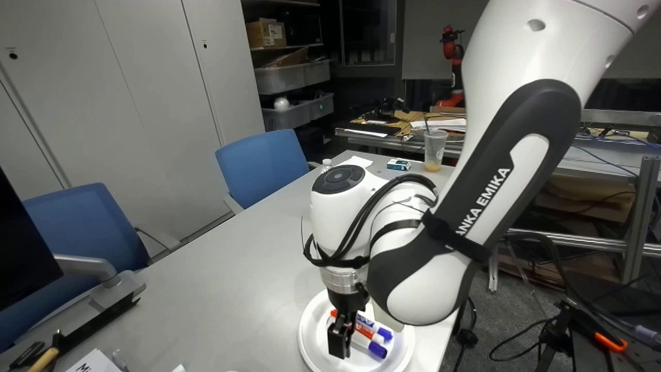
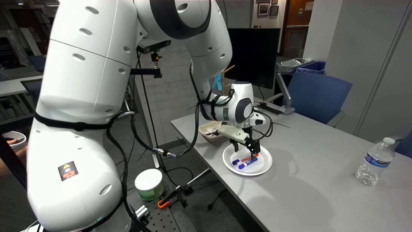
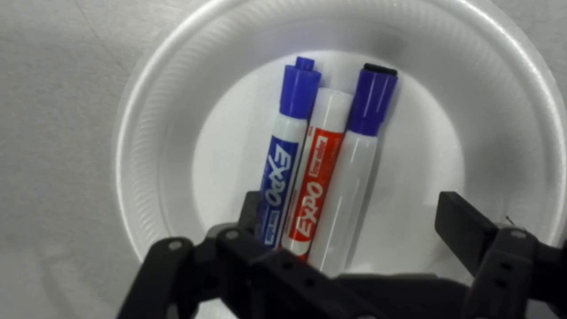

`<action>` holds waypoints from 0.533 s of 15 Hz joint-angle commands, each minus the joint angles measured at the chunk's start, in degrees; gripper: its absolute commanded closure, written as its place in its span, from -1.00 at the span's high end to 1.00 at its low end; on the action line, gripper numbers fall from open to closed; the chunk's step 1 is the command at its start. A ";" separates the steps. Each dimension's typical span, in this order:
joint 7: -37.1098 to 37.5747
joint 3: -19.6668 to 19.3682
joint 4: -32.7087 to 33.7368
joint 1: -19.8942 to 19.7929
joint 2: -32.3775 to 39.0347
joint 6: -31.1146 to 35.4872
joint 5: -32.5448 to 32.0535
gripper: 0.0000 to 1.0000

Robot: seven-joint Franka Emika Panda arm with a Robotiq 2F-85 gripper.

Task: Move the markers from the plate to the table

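Note:
Three markers lie side by side on the white plate (image 3: 407, 177), which rests on the grey-white table (image 2: 309, 174). In the wrist view they are a blue-labelled marker (image 3: 279, 168), a red-labelled marker (image 3: 314, 190) with a white end, and a white-bodied marker (image 3: 350, 186) with a dark blue cap. My gripper (image 3: 354, 217) is open, low over the plate. Its left finger is beside the blue-labelled marker; whether they touch I cannot tell. Its right finger stands apart on the right. The markers' lower ends are hidden behind the gripper. In both exterior views the gripper (image 1: 343, 336) (image 2: 245, 150) points down over the plate.
A tan tray (image 2: 209, 133) stands behind the plate. A water bottle (image 2: 375, 162) stands on the table. A plastic cup (image 1: 435, 150) and a small box (image 1: 398, 164) are at the table's far end. A monitor (image 2: 254, 58) and blue chairs (image 1: 263, 165) line the table.

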 commanded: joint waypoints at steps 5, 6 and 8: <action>-3.47 -0.08 2.34 -1.76 3.08 0.65 4.62 0.99; -3.57 -0.12 2.33 -1.94 3.22 0.60 5.19 0.92; -3.73 0.00 2.39 -2.33 3.50 0.46 6.46 0.39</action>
